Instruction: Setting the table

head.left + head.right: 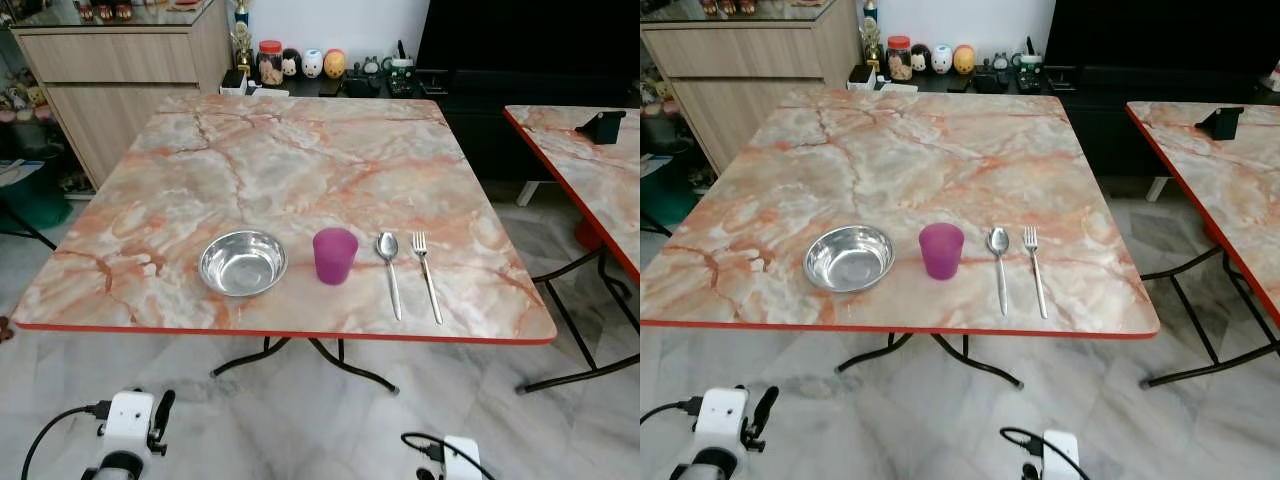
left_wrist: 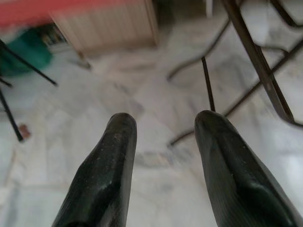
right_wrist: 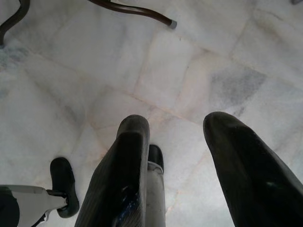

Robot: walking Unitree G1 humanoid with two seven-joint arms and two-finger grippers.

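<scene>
Left eye view: bowl (image 1: 242,263) well beyond left pincer (image 2: 163,124).

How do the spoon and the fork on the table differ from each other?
The spoon ends in a rounded bowl, while the fork ends in tines. The spoon lies next to the purple cup; the fork lies on the spoon's far side from the cup, toward the robot's right. Both are silver, lie flat and parallel near the table's front edge, with handles pointing toward the robot.
</scene>
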